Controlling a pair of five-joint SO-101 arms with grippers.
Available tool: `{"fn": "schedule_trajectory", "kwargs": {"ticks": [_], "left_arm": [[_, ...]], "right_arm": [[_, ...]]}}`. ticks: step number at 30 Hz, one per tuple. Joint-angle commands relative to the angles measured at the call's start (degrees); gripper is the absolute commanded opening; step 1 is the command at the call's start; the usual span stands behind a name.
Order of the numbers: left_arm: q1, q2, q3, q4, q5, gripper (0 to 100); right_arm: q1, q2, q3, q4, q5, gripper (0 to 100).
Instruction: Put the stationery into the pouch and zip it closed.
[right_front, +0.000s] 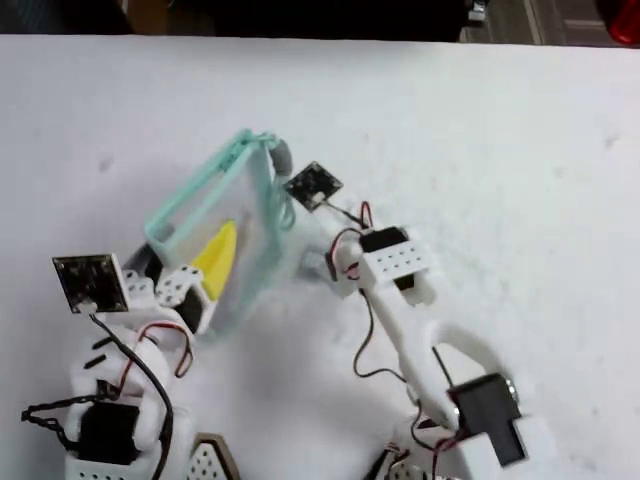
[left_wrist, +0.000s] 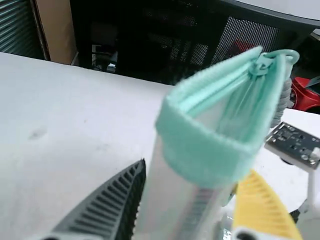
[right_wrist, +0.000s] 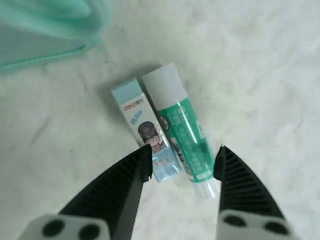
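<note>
The left pincer (left_wrist: 195, 172) is clamped on the pouch (right_front: 222, 200), with its dark finger (left_wrist: 112, 200) on one face and its yellow finger (left_wrist: 257, 205) on the other. The yellow finger can be seen through the clear wall in the high view. The pouch is held up on end, left of the bench's (right_front: 500, 130) middle and well back from the far edge. Its mint-green zip band gapes open at the top. The zip slider (left_wrist: 261, 64) sits at the end of the mouth that is farther from the left arm. Whether the pouch's lower end touches the bench cannot be told.

The right pincer (right_wrist: 183, 155) is spread open and points down at the bench just beside the pouch. It grips nothing. Between its two black fingers (right_wrist: 125, 185) lie a glue stick (right_wrist: 182, 125) and an eraser (right_wrist: 142, 127), flat on the bench. They lie side by side, parallel and touching along their length. The glue stick is green with a white cap, and the eraser is in a pale blue sleeve. One fingertip hangs over the eraser's edge, and the other is just beyond the glue stick. A corner of the pouch lies near the capped end of the glue stick, apart from both items.
</note>
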Motion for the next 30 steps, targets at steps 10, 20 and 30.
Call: {"fn": "schedule_trajectory", "kwargs": {"ticks": [10,20,30], "left_arm": [[-0.04,-0.31,-0.18,-1.76,0.53,29],[0.13,-0.31,-0.18,-1.76,0.44,29],[0.48,-0.31,-0.18,-1.67,0.44,29]], "right_arm": [[0.92,9.45,-6.68,-1.63,0.62,7.1],[5.23,9.45,-8.62,-1.10,0.62,1.9],[16.84,9.45,-24.79,14.90,0.53,1.6]]}}
